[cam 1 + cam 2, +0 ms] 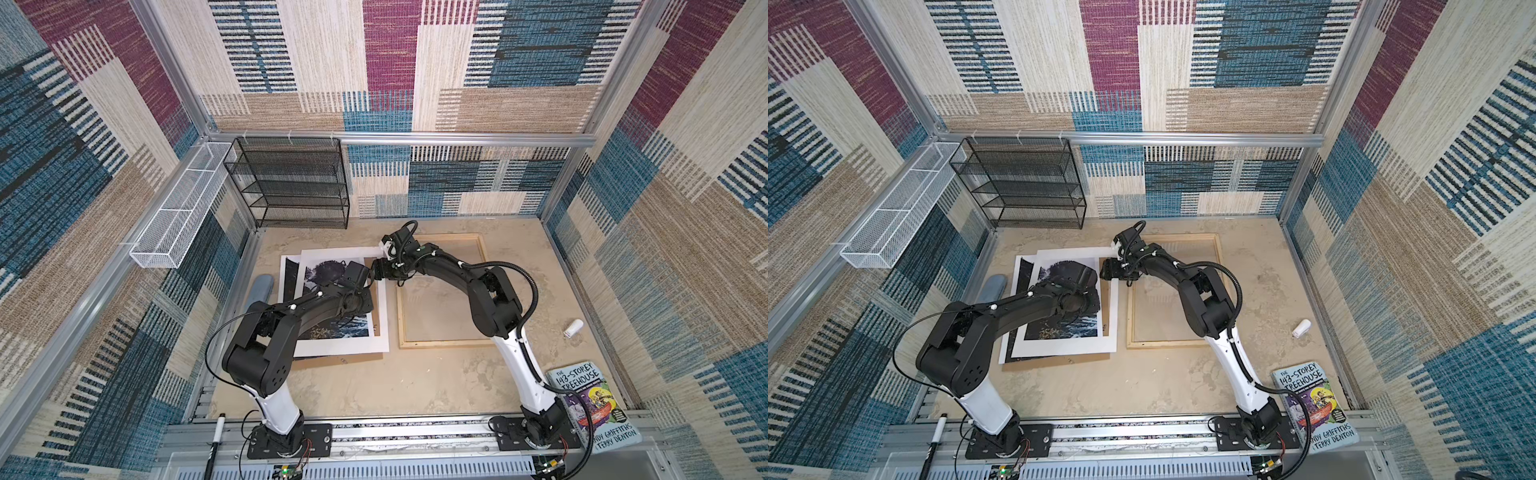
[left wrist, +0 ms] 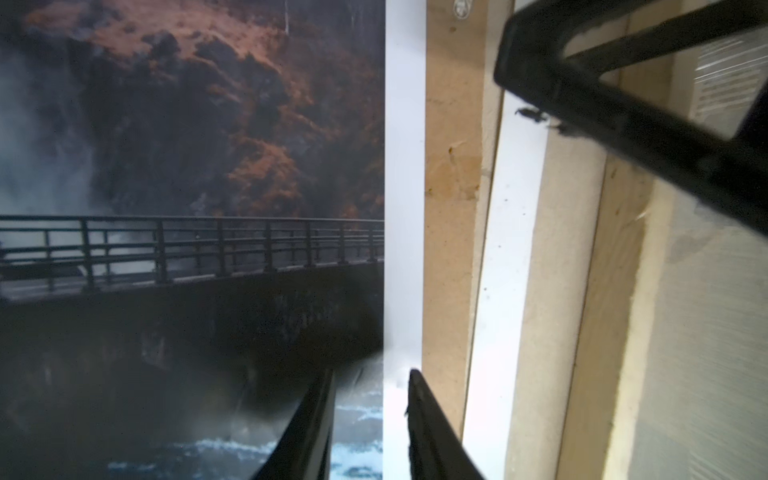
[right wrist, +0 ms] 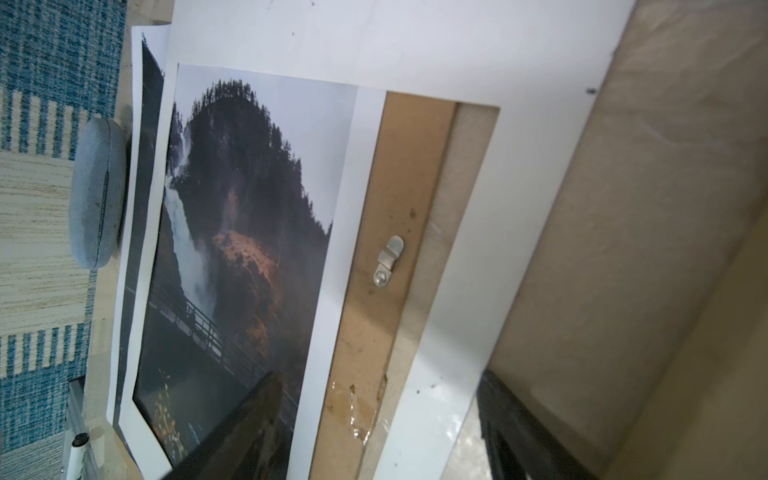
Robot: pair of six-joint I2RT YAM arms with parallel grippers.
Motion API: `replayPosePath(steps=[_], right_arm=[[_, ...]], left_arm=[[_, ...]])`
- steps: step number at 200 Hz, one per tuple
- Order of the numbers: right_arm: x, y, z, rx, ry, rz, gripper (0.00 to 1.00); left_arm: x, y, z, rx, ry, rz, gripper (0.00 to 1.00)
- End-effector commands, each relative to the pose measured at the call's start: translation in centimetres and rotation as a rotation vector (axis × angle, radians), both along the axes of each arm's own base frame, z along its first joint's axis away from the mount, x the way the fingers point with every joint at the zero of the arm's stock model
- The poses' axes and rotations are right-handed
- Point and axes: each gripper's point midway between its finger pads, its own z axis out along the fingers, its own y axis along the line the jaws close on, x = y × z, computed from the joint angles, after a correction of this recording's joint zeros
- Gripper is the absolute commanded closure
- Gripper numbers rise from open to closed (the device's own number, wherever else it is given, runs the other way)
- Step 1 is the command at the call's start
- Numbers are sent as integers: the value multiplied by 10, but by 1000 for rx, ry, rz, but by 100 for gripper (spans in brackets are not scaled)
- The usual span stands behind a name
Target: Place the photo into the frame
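The photo [image 1: 332, 324], a dark waterfall print with a white border, lies at the table's left inside the opening of a white mat board [image 1: 345, 345], over a brown backing board [image 1: 332, 360]. The pale wood frame [image 1: 440, 344] lies empty to its right. My left gripper [image 2: 372, 415] hovers low over the photo's [image 2: 187, 166] right border. Its fingers [image 2: 316, 424] stand narrowly apart with nothing pinched between them. My right gripper [image 3: 374, 428] reaches across from the frame side, wide open. It straddles the photo's [image 3: 249, 208] border, the backing board [image 3: 382, 208] and the mat strip [image 3: 457, 291].
A second dark print [image 1: 289, 278] pokes out from under the mat at left, beside a grey-blue case [image 1: 257, 291]. A black mesh shelf [image 1: 291, 183] and white basket [image 1: 178, 208] line the back left. A book [image 1: 594, 407], a white cylinder [image 1: 573, 328] and a marker [image 1: 216, 436] lie around.
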Motion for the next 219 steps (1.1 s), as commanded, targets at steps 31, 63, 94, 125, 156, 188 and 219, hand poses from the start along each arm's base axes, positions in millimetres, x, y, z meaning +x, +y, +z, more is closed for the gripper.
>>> replayPosePath(steps=[31, 63, 94, 125, 156, 188, 219], right_arm=[[-15, -8, -4, 101, 96, 12, 24], [-17, -12, 4, 176, 105, 28, 24], [-19, -12, 4, 193, 112, 33, 25], [-14, -24, -5, 111, 97, -12, 25], [-12, -38, -17, 25, 89, -51, 25], [-21, -52, -23, -43, 79, -48, 25], [-42, -46, -9, 36, 75, 14, 25]], left_arm=[[-3, 3, -8, 39, 31, -22, 66], [-3, 0, -12, 30, 48, -30, 67], [-3, -4, -14, 18, 56, -37, 67], [-2, -7, -9, 3, 34, -53, 67], [-4, -3, -10, 29, 48, -45, 68], [-6, -4, 1, 18, 15, -49, 68], [-14, -10, 14, 2, -14, -66, 68]])
